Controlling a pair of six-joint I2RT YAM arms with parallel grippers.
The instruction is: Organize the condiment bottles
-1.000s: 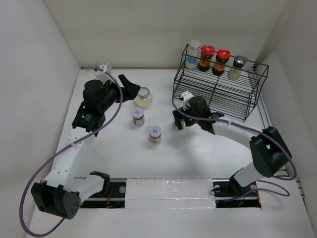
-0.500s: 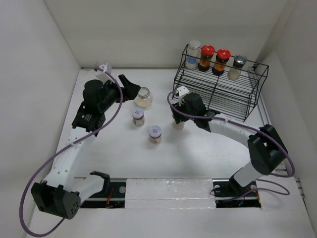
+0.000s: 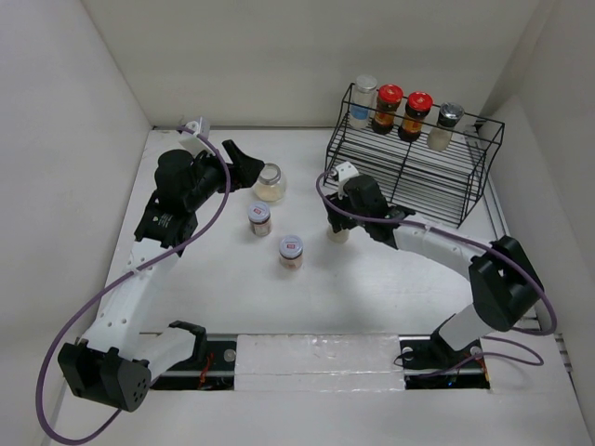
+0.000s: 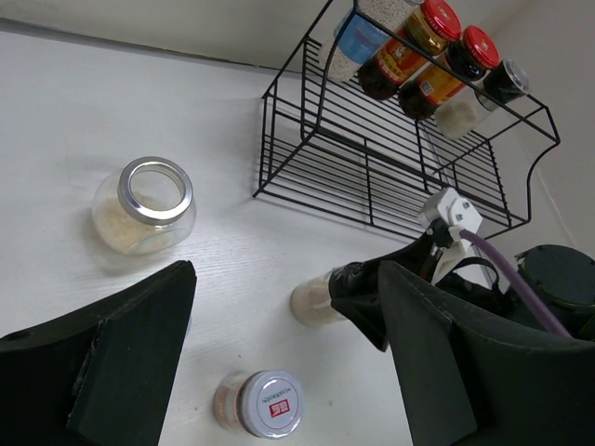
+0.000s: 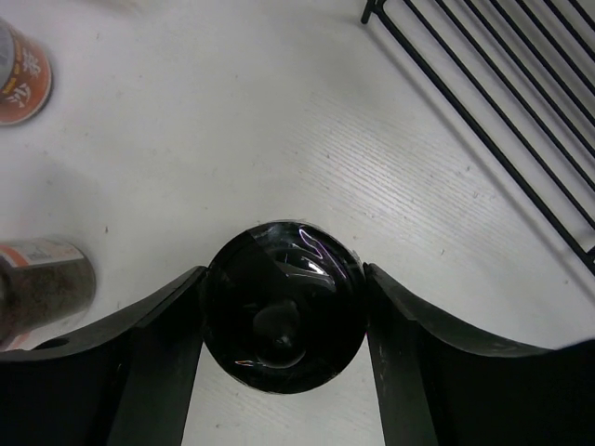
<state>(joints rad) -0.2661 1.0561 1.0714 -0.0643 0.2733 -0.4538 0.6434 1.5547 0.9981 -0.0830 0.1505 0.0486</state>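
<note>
While the left hand hangs wide open and empty near a round jar, the right hand grips a black-lidded jar just lifted off the bench before the wire rack.

White table, plain white walls on three sides, even light, soft shadows

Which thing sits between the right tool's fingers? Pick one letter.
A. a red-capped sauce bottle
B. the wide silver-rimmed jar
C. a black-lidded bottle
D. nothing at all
C: the right wrist view shows the black-lidded bottle filling the gap between the fingers of the right tool, both pressed to its lid.
</note>
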